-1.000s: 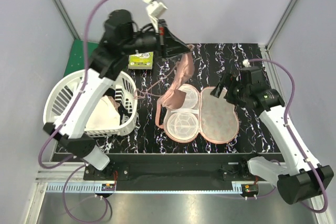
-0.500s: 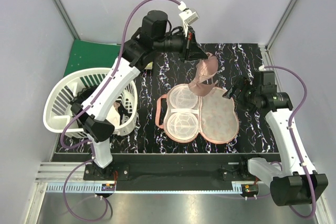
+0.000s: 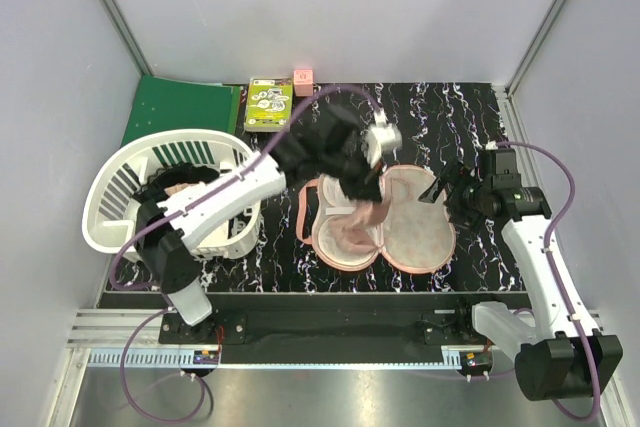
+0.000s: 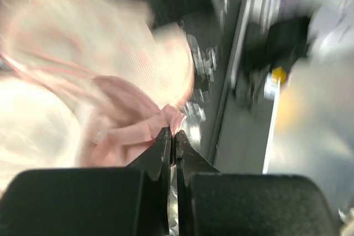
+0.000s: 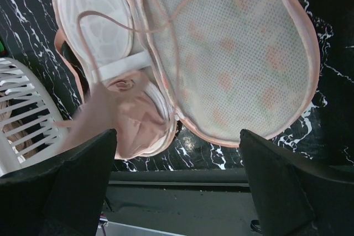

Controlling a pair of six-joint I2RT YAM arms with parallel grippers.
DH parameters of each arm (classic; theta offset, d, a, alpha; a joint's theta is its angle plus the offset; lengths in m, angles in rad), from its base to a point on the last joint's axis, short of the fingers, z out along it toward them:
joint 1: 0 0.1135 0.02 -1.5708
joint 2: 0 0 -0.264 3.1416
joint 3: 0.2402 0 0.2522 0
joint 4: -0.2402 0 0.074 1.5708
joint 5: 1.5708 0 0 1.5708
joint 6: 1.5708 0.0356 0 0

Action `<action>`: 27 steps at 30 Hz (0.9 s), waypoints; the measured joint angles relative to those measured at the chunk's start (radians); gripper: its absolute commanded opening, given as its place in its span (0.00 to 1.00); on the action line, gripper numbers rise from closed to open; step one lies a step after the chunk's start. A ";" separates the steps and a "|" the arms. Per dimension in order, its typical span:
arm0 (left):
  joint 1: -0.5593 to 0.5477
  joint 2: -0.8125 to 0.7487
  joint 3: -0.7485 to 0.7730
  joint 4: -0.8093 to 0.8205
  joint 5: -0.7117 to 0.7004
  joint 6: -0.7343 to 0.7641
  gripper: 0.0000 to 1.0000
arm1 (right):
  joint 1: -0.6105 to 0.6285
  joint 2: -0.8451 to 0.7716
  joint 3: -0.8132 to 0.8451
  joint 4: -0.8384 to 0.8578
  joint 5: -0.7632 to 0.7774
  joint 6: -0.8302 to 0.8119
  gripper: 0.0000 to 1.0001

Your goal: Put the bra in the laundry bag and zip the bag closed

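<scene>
The laundry bag (image 3: 420, 229) lies open and flat on the black marbled table, mesh faces up. The salmon-pink bra (image 3: 352, 230) rests bunched on the bag's left half, a thin strap trailing over the mesh. My left gripper (image 3: 368, 193) is well above that half and shut on a fold of the bra (image 4: 130, 131); its jaws pinch pink fabric at the tips (image 4: 172, 132). My right gripper (image 3: 447, 187) is open and empty beside the bag's right edge. The right wrist view shows the bag's mesh (image 5: 238, 53) and the bra (image 5: 133, 120) beyond the spread fingers (image 5: 77, 192).
A white slatted basket (image 3: 125, 162) holding white and black clothes stands left of the bag; its rim also shows in the right wrist view (image 5: 22, 109). A green mat (image 3: 180, 107), a green box (image 3: 268, 107) and a small pink cube (image 3: 303, 76) lie at the back.
My left arm has swung from behind the bag toward the near side and down, bringing the hanging bra onto the bag's left half. The right gripper has barely shifted.
</scene>
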 measured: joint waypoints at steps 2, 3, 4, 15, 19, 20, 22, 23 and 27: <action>-0.074 -0.040 -0.160 0.024 -0.066 -0.007 0.00 | 0.000 -0.013 -0.030 -0.001 -0.014 0.001 1.00; -0.108 -0.063 -0.235 0.034 -0.099 -0.017 0.00 | 0.000 -0.016 -0.042 0.000 -0.020 0.000 1.00; -0.146 -0.087 -0.301 0.043 -0.128 -0.030 0.00 | 0.000 -0.018 -0.053 0.000 -0.029 0.000 1.00; -0.373 -0.419 -0.677 0.314 -0.320 -0.227 0.76 | -0.001 -0.038 -0.218 0.056 -0.211 0.016 1.00; -0.372 -0.492 -0.796 0.333 -0.351 -0.279 0.99 | 0.013 -0.055 -0.307 0.094 -0.304 0.023 1.00; -0.370 -0.512 -0.817 0.325 -0.360 -0.294 0.99 | 0.023 -0.062 -0.323 0.097 -0.316 0.027 1.00; -0.366 -0.557 -0.837 0.309 -0.378 -0.320 0.99 | 0.052 -0.078 -0.349 0.109 -0.331 0.037 1.00; -0.362 -0.576 -0.838 0.306 -0.383 -0.330 0.94 | 0.074 -0.087 -0.362 0.115 -0.336 0.045 1.00; -0.290 -0.631 -0.835 0.305 -0.413 -0.407 0.73 | 0.207 -0.088 -0.389 0.158 -0.331 0.091 0.95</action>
